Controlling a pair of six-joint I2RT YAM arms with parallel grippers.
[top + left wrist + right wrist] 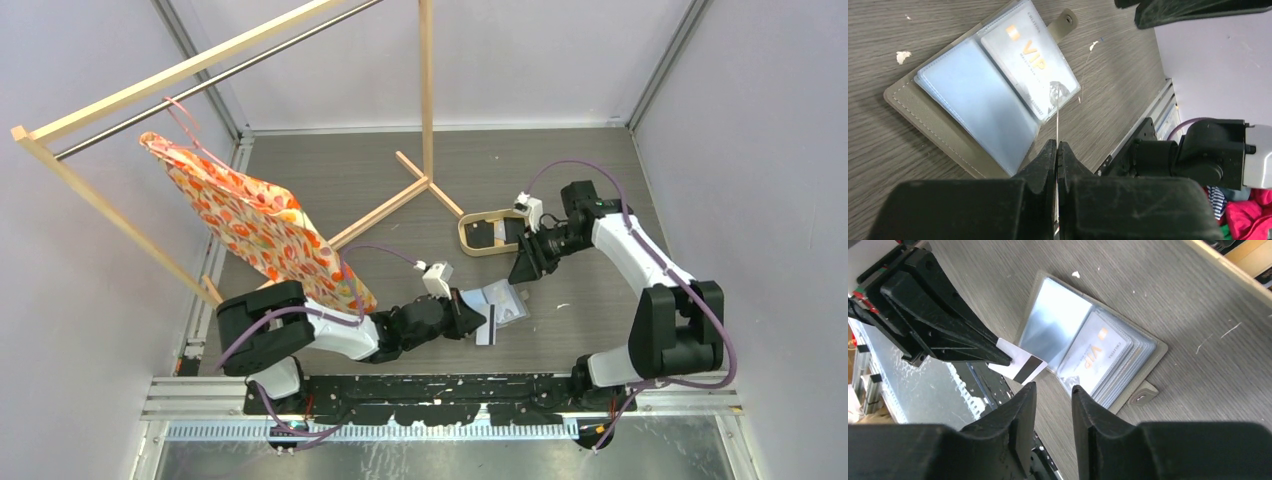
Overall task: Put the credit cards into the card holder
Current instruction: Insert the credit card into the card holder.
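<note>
Your left pincer [1057, 146] is clamped on a white card [1020, 362], its edge poised just over the open card holder [963, 100] lying flat on the desk [878, 30]. A VIP card [1030, 55] sits in one clear sleeve. Your right pincer [1053, 390] hovers above, jaws parted.

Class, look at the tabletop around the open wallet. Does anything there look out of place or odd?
Yes: small white flecks lie scattered on the grey table beside the open card holder, like chipped debris. Nothing else looks odd.
</note>
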